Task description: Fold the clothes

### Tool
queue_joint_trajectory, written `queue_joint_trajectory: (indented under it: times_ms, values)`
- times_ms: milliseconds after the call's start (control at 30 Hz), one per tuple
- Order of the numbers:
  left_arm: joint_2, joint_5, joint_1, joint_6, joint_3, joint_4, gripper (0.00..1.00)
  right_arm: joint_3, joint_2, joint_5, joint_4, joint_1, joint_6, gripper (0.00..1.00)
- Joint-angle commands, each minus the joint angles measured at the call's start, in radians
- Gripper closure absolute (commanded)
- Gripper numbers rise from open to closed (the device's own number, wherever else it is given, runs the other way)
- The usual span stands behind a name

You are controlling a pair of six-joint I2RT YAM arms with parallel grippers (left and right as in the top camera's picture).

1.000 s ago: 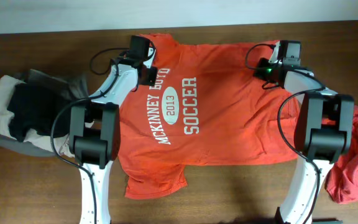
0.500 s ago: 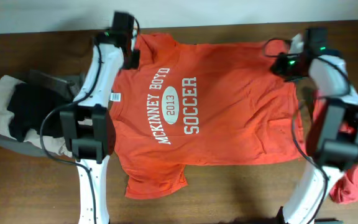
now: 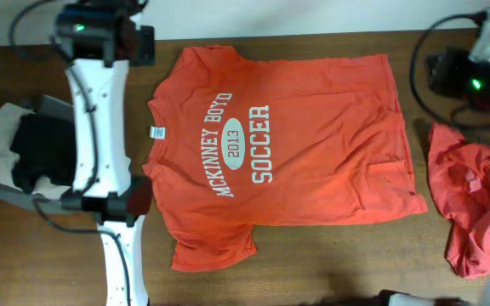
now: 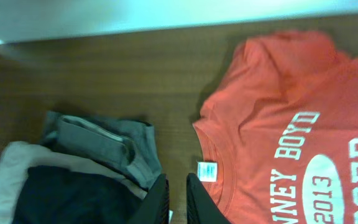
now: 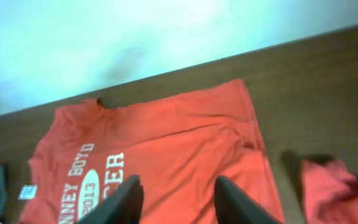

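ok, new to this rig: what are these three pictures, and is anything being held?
It is a robot: a left arm and a right arm at a wooden table. One picture looks down from above; the other two come from wrist cameras, so the fingers at their bottom edge are the left hand and right hand. An orange T-shirt lies spread flat, print up. A pile of grey, black and beige clothes sits beyond its collar, a crumpled red garment beyond its hem. Both hands are open, the left narrowly, and hold nothing.
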Motion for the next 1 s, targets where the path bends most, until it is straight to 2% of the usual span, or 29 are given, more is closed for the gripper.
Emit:
queue_joint_trajectory:
  times_ms: [0, 133, 233, 267, 300, 367, 533, 667, 833, 967]
  values:
    - [-0.161, 0.021, 0.002, 0.018, 0.013, -0.004, 0.85, 0.012, -0.135, 0.048, -0.064, 0.005, -0.010, 0.53]
    - [-0.337, 0.021, 0.002, 0.030, -0.051, -0.004, 0.80, 0.012, -0.237, 0.047, -0.159, 0.005, -0.010, 0.48]
    - [-0.491, 0.021, 0.002, 0.030, -0.180, -0.004, 0.76, 0.012, -0.281, 0.047, -0.218, 0.005, -0.009, 0.46]
    - [-0.545, 0.021, 0.003, 0.030, -0.237, -0.004, 0.74, 0.012, -0.290, 0.047, -0.235, 0.005, -0.002, 0.42]
    - [-0.596, 0.021, 0.003, 0.029, -0.298, -0.004, 0.72, 0.012, -0.295, 0.046, -0.251, 0.005, -0.002, 0.34]
    - [-0.696, 0.022, 0.002, 0.021, -0.432, -0.004, 0.71, 0.012, -0.300, 0.035, -0.273, 0.005, -0.002, 0.00]
    - [-0.853, 0.023, 0.002, -0.061, -0.749, 0.008, 0.70, 0.011, -0.296, -0.029, -0.331, 0.005, -0.002, 0.01]
    - [-0.912, 0.076, 0.002, -0.074, -1.042, 0.086, 0.70, -0.005, -0.260, -0.002, -0.400, 0.005, 0.068, 0.01]
    - [-0.929, 0.150, 0.003, -0.080, -1.479, 0.265, 0.70, -0.134, -0.204, 0.028, -0.428, 0.005, 0.104, 0.01]
    - [-0.929, 0.192, 0.003, -0.108, -1.780, 0.462, 0.71, -0.297, -0.191, 0.028, -0.379, 0.005, 0.103, 0.01]
